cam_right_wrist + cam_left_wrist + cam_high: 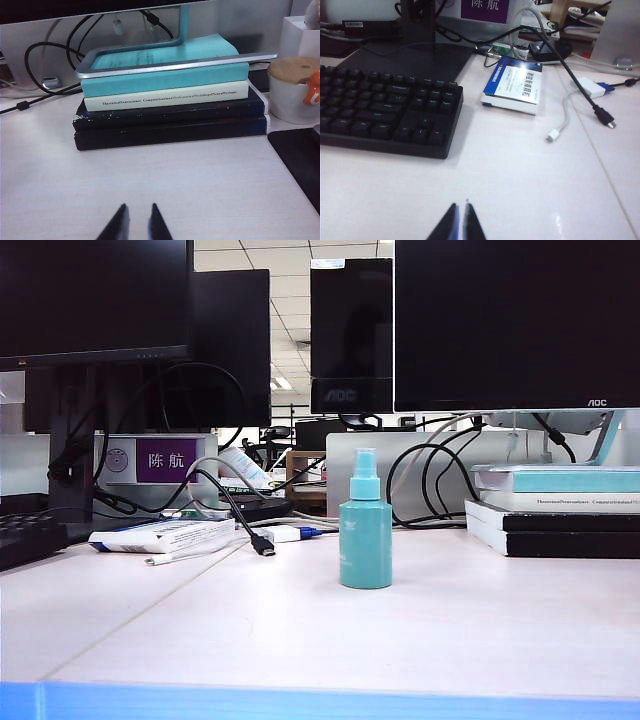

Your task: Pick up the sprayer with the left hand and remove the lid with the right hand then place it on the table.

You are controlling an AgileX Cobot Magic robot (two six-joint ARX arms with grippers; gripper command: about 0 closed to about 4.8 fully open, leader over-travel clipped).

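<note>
So neither arm shows up in the exterior view at all, you only get the tips of each hand poking in at the edge of its own wrist view. The left hand (pixel 459 220) has its two points pressed together, basically closed with nothing in it, hovering over bare bench (pixel 520 190) near a black keyboard (pixel 385 110) that's cut off at the frame edge. The right hand (pixel 136 222) has a narrow gap between its tips, also holding nothing, sitting in front of a stack of books (pixel 170 107) with a monitor foot (pixel 165 62) resting on top. The sprayer (pixel 365 535) stands upright around the middle of the bench in the exterior view, well apart from everything, and neither wrist view catches it. The lid (pixel 364 465) is hard to make out, being clear plastic, but there's a faint see-through cap shape over the nozzle, so it looks to be still on. Can't tell whether there's any liquid in the bottle, the teal plastic is opaque. Off to one side of the right wrist view there's a white cup (pixel 292 92) with a wooden lid, partly cut off, contents hidden. A small blue and white box (pixel 512 90) lies flat near the keyboard with loose cables (pixel 590 102) trailing past it. The monitors (pixel 515 325) in back are dark and cropped by the frame
</note>
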